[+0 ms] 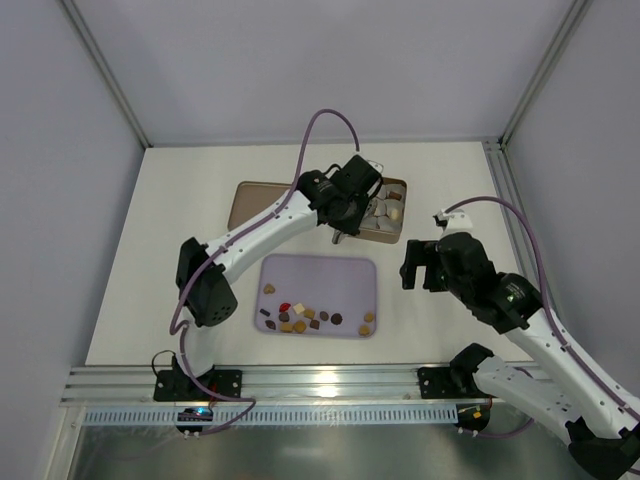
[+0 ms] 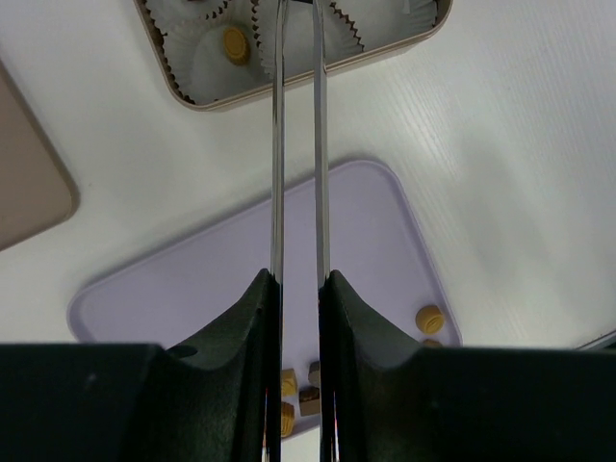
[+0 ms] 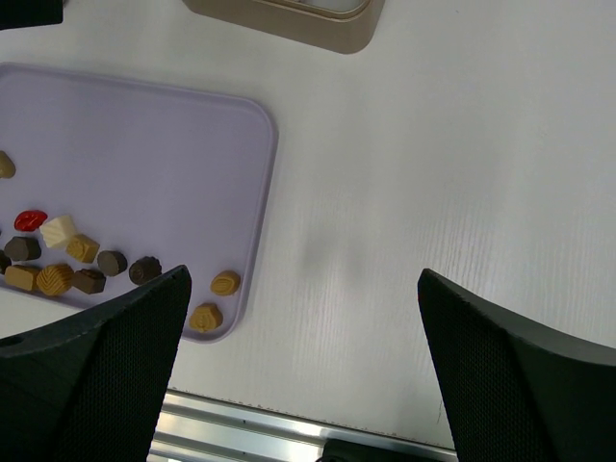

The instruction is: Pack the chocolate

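Note:
Several chocolate pieces [image 1: 305, 318], dark, caramel, cream and one red, lie along the near edge of the lavender tray [image 1: 320, 275]. They also show in the right wrist view [image 3: 77, 260] and the left wrist view [image 2: 430, 318]. The tan box [image 1: 403, 195] holds pale cup liners [image 2: 207, 58], and one liner has a caramel piece [image 2: 236, 43]. My left gripper [image 2: 296, 5] reaches over the box [image 2: 192, 101]. Its long thin fingers are nearly together, with a dark sliver between the tips at the frame's top edge. My right gripper [image 3: 303, 366] is wide open and empty over bare table, right of the tray [image 3: 144, 144].
The flat brown lid [image 1: 252, 203] lies left of the box; it also shows in the left wrist view [image 2: 29, 192]. A metal rail [image 1: 320, 385] runs along the table's near edge. Walls stand at the back and both sides.

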Motion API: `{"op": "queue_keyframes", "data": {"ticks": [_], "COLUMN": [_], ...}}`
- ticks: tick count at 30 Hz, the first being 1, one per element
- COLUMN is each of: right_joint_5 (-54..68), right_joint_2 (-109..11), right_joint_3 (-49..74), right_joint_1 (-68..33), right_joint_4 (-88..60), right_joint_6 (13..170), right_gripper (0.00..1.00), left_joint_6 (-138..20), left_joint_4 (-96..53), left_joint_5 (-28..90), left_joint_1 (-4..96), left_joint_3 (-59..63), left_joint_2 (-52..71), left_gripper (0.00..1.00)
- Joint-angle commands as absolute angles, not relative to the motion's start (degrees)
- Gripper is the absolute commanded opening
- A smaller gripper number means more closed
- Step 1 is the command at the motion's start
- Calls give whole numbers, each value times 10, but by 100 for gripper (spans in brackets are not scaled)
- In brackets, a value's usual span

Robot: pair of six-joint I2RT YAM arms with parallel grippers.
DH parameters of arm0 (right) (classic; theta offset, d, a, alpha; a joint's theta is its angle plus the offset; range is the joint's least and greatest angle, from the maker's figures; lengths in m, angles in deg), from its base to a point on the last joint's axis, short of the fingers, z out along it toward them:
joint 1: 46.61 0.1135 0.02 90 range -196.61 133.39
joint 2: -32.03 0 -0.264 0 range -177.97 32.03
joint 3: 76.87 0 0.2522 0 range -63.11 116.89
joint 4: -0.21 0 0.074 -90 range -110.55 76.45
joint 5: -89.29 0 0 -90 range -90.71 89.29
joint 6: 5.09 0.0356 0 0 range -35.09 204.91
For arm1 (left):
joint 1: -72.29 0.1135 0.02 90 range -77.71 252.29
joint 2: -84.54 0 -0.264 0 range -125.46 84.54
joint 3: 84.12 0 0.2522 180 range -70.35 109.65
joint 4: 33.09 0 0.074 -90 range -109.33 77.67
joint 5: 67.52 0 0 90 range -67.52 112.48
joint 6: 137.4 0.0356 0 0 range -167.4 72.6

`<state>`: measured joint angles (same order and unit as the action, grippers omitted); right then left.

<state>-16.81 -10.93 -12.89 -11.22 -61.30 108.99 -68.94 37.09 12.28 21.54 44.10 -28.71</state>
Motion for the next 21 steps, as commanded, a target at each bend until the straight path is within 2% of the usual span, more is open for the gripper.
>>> {"op": "queue_keyframes", "data": {"ticks": [1, 21], "right_joint_5": [-186, -187], "right_joint_2": [-101, -93], "right_joint_3": [-108, -115], "right_joint_1": [-115, -115], "right_joint_4": [-617, -620], "right_joint_6": [1082, 1083], "right_gripper": [100, 100], "left_joint_6": [-681, -681], "left_joint_4": [352, 357], "left_joint_5": [139, 147], "left_joint_1": [218, 218], "left_joint_3": [460, 443], "left_joint_2": [-287, -304], "left_gripper": [17, 17]}}
